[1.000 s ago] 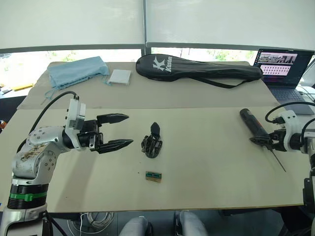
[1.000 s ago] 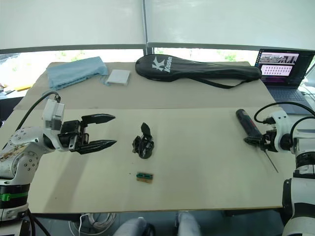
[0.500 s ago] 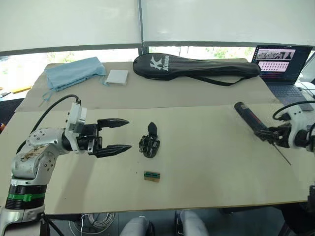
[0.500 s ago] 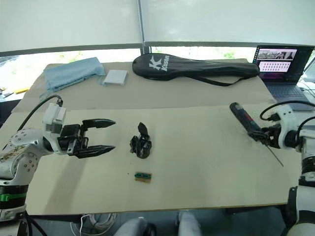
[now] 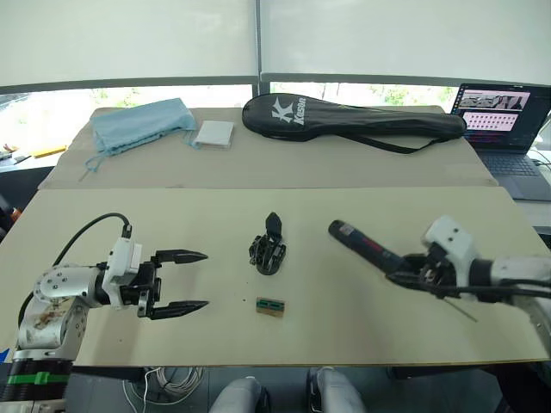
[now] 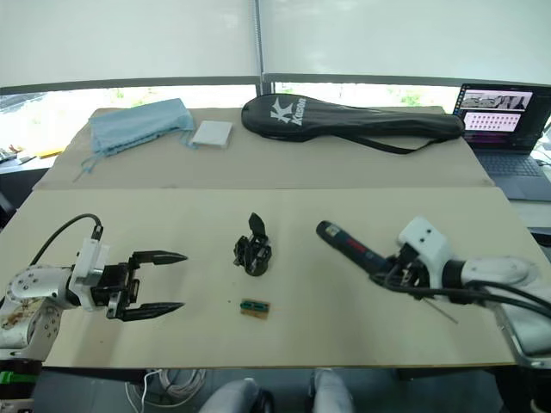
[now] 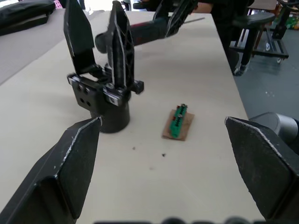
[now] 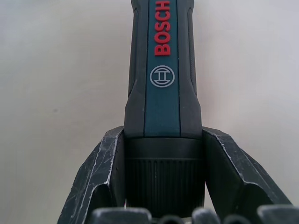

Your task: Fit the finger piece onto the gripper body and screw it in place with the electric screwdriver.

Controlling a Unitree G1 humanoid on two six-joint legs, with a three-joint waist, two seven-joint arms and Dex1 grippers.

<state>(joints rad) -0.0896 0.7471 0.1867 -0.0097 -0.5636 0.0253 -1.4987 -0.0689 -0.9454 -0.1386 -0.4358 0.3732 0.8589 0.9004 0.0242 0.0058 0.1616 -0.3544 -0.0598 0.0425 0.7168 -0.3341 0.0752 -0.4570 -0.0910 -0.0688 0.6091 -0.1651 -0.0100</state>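
Left eye view: the gripper body (image 5: pixel 269 250) stands near the middle of the desk (image 5: pixel 362 206), with the left gripper (image 5: pixel 182 280) at its 8 o'clock and the electric screwdriver (image 5: pixel 368 250) at its 3 o'clock.
Left jaws: spread wide and empty, tips pointing toward the gripper body but well apart from it.
Right jaws: the right gripper (image 8: pixel 159 186) is clamped on the electric screwdriver at its ribbed collar, one black finger on each side of the barrel.
Screwdriver pose: the thick handle end points toward the gripper body, and the thin bit (image 5: pixel 461 311) trails away toward 4 o'clock, so the working end faces the wrong way for driving.
Finger piece: the left wrist view shows two pointed fingers standing up from the block; I cannot tell whether one is the loose finger piece or whether it is seated.
Circuit board: a small green board (image 5: pixel 270 306) lies at 6 o'clock from the gripper body, just beside it.
Step in hand: judged as bringing the tool in toward the block.
Doing it well: turn the wrist so the bit leads, then line it up with the screw hole before pressing.
Support: bring the left jaws in around the round base to steady it.
Risk: the block looks light and could tip if pushed.
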